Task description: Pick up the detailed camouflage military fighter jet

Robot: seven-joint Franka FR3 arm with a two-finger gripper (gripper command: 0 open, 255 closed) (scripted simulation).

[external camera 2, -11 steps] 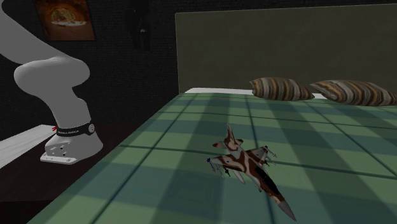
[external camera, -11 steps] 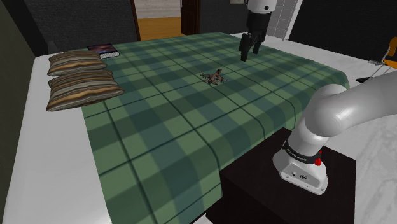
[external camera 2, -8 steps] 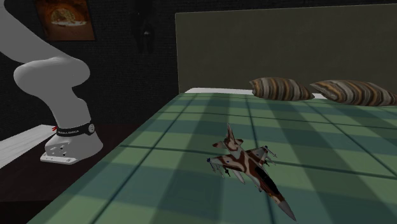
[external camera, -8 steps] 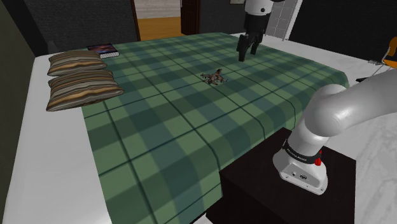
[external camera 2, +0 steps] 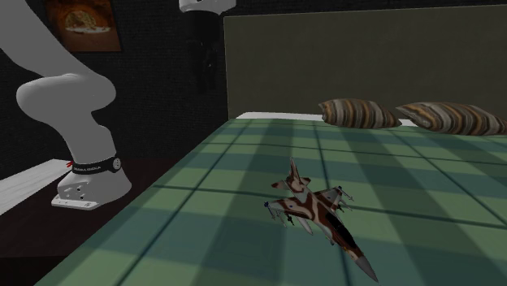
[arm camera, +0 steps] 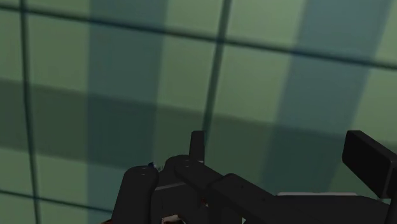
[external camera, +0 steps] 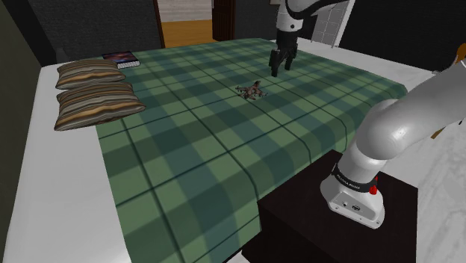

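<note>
The camouflage fighter jet (external camera: 250, 90) lies on the green checked bedspread (external camera: 187, 149) near the middle of the bed, well apart from the two striped pillows (external camera: 95, 104) at its head end, and the black gripper (external camera: 280, 71) hangs nearby above the cover, fingers apart, holding nothing.

A green plaid blanket (external camera: 194, 157) covers a bed. Near its middle lies a small camouflage jet (external camera: 251, 90). The black gripper (external camera: 278, 72) hangs over the blanket beyond the jet, apart from it. Two striped pillows (external camera: 89, 73) lie at the left edge, with a book (external camera: 121, 58) just behind them.
</note>
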